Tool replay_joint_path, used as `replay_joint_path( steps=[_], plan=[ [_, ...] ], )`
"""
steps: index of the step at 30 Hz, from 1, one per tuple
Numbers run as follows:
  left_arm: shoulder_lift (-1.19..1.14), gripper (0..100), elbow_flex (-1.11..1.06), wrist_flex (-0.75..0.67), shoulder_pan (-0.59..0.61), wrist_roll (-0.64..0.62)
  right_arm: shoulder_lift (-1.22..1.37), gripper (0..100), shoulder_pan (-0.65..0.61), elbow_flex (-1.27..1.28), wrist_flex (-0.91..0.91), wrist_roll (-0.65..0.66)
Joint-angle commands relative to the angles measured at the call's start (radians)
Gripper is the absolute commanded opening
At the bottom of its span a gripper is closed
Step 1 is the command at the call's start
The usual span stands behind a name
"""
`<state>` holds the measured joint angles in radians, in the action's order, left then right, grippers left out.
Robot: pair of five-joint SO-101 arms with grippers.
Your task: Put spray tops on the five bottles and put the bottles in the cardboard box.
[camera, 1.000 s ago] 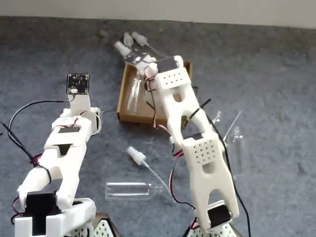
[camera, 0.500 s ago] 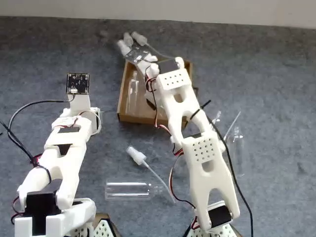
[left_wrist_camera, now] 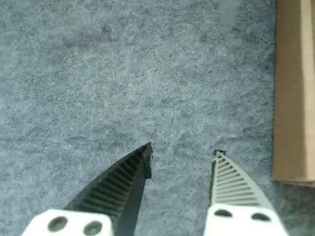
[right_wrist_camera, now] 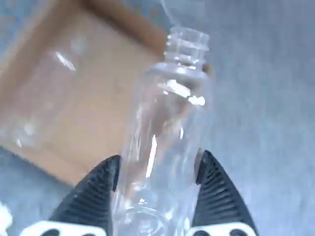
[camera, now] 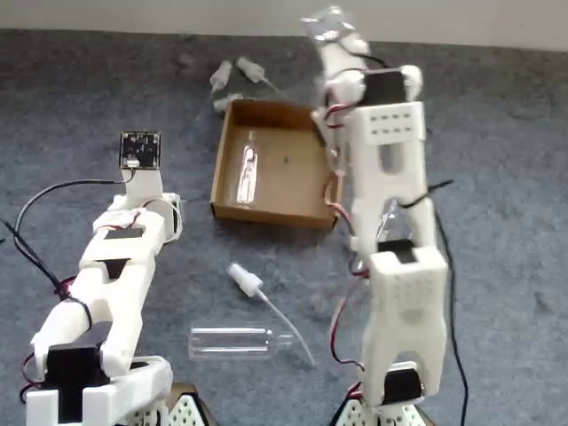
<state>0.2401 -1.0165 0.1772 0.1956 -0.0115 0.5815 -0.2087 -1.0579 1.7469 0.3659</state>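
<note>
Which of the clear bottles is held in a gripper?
The uncapped bottle clamped in the right gripper; a second bottle lies inside the cardboard box, a third bottle lies on the carpet.

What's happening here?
The right end effector grips an uncapped clear bottle, held up near the cardboard box. The left end effector hangs open over the carpet beside the box. A second bottle lies in the box; a third bottle and a loose spray top lie on the carpet outside it.

The right gripper (right_wrist_camera: 157, 164), clamping a bottle (right_wrist_camera: 165, 113), has swung rightward off the cardboard box (camera: 266, 213).
</note>
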Motion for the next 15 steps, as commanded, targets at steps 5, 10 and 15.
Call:
replay_joint_path(
  steps=[5,10,15],
  plan=[
    [0.004,0,0.025,-0.017,0.013,-0.002,-0.423,0.5,0.2,0.671,-0.027,0.14],
    [0.001,0,0.15,0.098,0.01,-0.003,-0.447,0.5,0.407,0.911,-0.249,0.147],
    [-0.127,1,0.573,0.594,-0.094,0.121,-0.412,0.5,0.469,1.04,-0.406,0.147]
  ],
)
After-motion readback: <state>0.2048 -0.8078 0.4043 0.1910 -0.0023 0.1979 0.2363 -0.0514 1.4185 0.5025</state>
